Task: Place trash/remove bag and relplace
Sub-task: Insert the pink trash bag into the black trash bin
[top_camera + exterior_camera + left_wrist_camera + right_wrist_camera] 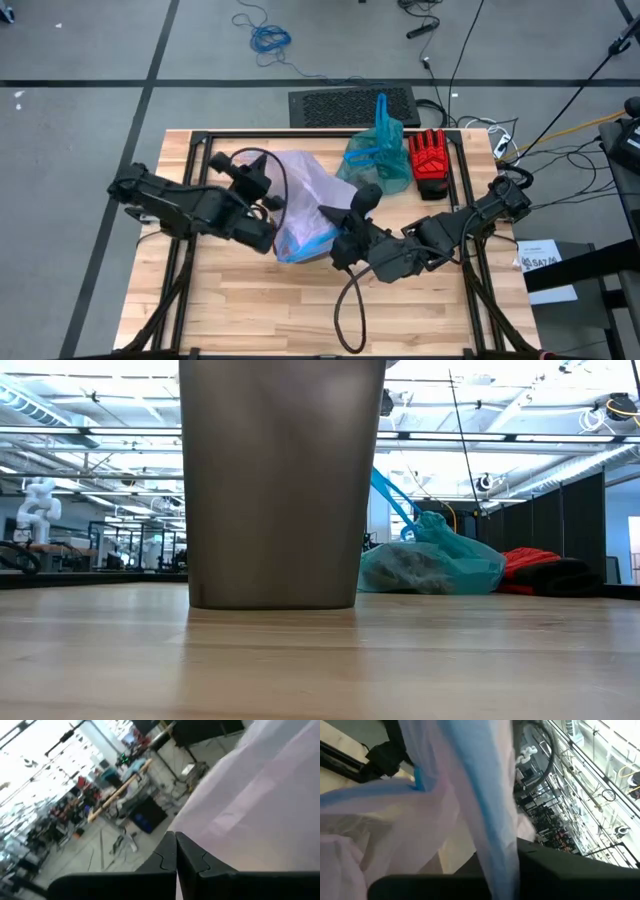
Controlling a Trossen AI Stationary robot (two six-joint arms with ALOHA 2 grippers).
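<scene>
A pale pink translucent bag with a blue edge is spread over the top of a grey-brown bin that stands on the table; the high view hides the bin under the bag. My left gripper is shut at the bag's far-left edge. My right gripper is shut on the bag's near-right edge. The teal-green bag, tied and holding dark wads, rests on the table at the far side; it also shows in the low view. No loose trash is in view. My left gripper has its two fingers closed together at the pink bag's far-left edge. The film lies against the fingers' side; whether a layer is pinched between them is hidden by the fingers. The fingers come level from the table's left. My right gripper pinches the pink bag's blue edge band between its two fingers. The band runs as a bunched strip down into the fingers. The fingers come from the table's right, near side. The film spreads away from the hold, held up above the table.
A red glove lies at the table's far right, next to the teal bag, and shows in the low view. A black frame runs around the table's edge. A black cable loops over the near middle.
</scene>
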